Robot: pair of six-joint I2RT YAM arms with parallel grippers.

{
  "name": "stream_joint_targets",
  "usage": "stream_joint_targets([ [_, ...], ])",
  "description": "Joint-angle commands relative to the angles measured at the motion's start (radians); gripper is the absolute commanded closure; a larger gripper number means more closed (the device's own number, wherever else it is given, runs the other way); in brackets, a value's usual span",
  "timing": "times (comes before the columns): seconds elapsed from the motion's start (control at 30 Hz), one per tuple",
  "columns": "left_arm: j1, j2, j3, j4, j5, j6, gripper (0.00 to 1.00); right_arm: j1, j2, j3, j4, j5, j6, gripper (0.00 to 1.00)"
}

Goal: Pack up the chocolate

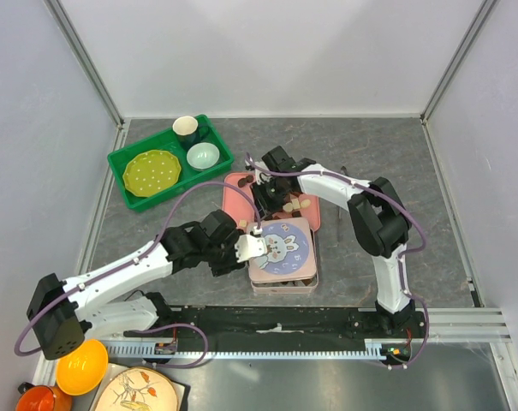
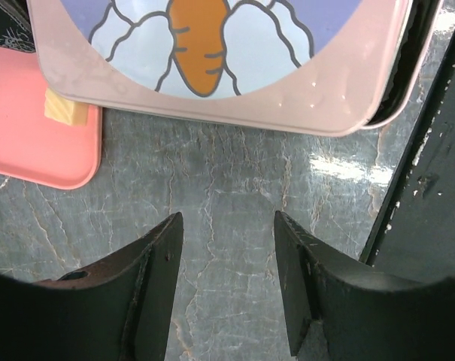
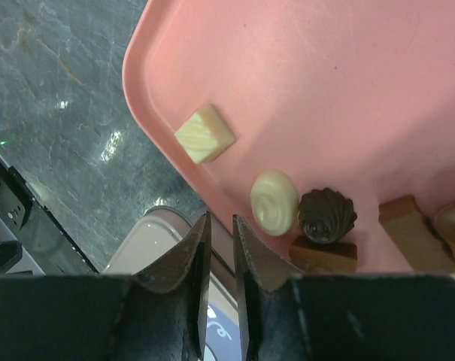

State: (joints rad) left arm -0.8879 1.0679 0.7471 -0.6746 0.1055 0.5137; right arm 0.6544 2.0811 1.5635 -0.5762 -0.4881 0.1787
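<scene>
Here, the left pincer (image 2: 229, 219) is about half open over the counter (image 2: 227, 169); the right pincer (image 3: 219, 223), open just a crack, is empty beside the chocolate (image 3: 274, 201).

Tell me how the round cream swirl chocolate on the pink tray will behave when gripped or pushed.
The round cream swirl chocolate looks domed and smooth, so it may slip or roll from a pinch. Pushed, it would probably slide easily on the glossy pink tray and could bump the dark shell chocolate beside it. Being small, it is likely light.
</scene>
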Motion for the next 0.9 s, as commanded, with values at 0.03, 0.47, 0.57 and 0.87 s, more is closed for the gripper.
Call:
stream_joint_targets([
  [0.03, -0.003, 0.033, -0.006, 0.078, -0.015, 0.005, 0.41, 0.002, -0.092, -0.068, 0.053, 0.017, 0.007, 0.75],
  [0.47, 0.041, 0.254, -0.04, 0.276, -0.083, 0.02, 0.43, -0.001, -0.136, -0.152, 0.07, 0.075, 0.008, 0.75],
  [0.57, 0.047, 0.251, -0.023, 0.28, -0.061, 0.016, 0.43, -0.012, -0.153, -0.167, 0.068, 0.103, 0.018, 0.75],
  [0.87, 0.046, 0.248, 0.018, 0.256, 0.008, -0.017, 0.44, -0.143, -0.381, -0.342, 0.082, 0.483, 0.229, 0.97],
])
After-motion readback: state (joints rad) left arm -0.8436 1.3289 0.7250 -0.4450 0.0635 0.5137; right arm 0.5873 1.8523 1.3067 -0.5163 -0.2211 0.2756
